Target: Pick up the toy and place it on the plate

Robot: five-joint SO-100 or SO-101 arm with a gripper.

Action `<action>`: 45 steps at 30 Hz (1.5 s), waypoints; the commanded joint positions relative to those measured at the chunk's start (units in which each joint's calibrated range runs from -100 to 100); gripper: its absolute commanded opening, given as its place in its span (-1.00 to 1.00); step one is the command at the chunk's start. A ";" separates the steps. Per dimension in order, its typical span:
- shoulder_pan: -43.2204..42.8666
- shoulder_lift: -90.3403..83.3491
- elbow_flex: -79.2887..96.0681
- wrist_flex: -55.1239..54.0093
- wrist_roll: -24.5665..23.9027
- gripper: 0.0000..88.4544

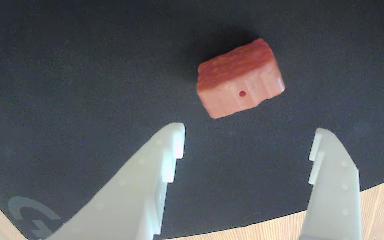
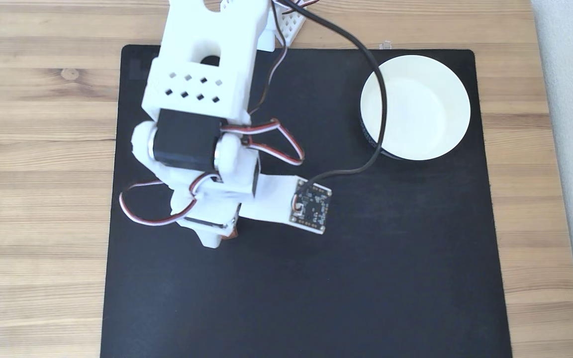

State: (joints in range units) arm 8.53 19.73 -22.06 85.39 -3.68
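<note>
In the wrist view the gripper (image 1: 247, 143) comes in from the bottom edge, its two white fingers (image 1: 165, 160) spread wide apart with bare black mat (image 1: 78, 100) showing between their tips; nothing is held. Just beyond the fingertips, and clear of both, lies the toy (image 1: 240, 80), a reddish-brown blocky piece resting on the mat with its lighter face and small dark dot turned toward the camera. It sits roughly in line with the gap between the fingers, a little nearer the left-hand one as this view shows it. At the lower corners of the same view the mat's curved edge gives way to the wooden table (image 1: 382, 206), and a pale logo is printed on the mat near the left finger. In the fixed view from above, the white arm (image 2: 202, 99) reaches down over the left part of the mat (image 2: 366, 273), covering most of the toy, of which just a reddish sliver (image 2: 231, 235) peeks out at the arm's lower end. A small circuit board (image 2: 311, 206) juts out to the right of the toy. Farther off, well apart from the toy toward the mat's upper right corner, stands the plate (image 2: 416, 107), a round white dish with a black cable (image 2: 381, 99) passing over its left side.
</note>
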 commanded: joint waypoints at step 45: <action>1.55 2.57 -3.04 3.00 -18.66 -0.23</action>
State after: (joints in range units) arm 9.70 22.56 -22.72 88.27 -17.79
